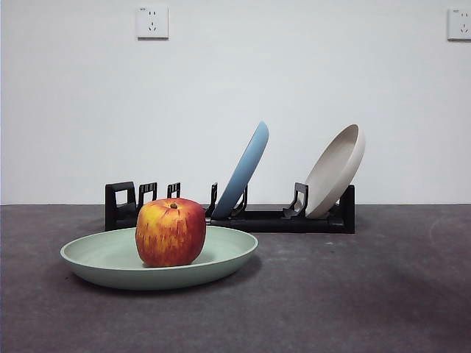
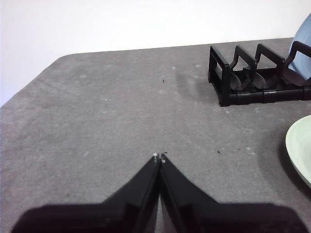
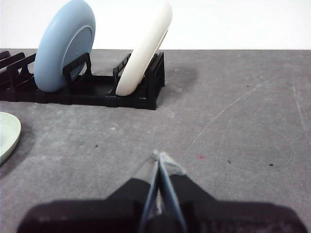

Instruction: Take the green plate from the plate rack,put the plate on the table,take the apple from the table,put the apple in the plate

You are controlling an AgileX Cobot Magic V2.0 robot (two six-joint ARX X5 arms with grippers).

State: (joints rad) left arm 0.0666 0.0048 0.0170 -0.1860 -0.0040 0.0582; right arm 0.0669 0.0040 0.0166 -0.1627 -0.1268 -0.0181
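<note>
The apple [image 1: 171, 232] sits in the green plate [image 1: 103, 257], which lies flat on the table [image 1: 368, 294] at lower left of the front view, just before the plate rack [image 1: 294, 219]. The rack holds a blue plate [image 1: 243, 170] and a beige plate [image 1: 335, 170], both tilted. The left gripper [image 2: 159, 157] hangs over bare table, jaws pressed together, gripping nothing; the plate's rim shows well apart from it. The right gripper [image 3: 160, 158] is likewise closed and empty, apart from the plate.

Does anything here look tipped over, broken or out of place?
Nothing stands out. The apple sits upright in the green plate, which lies flat on the table. The blue plate and beige plate lean in the plate rack as intended.
</note>
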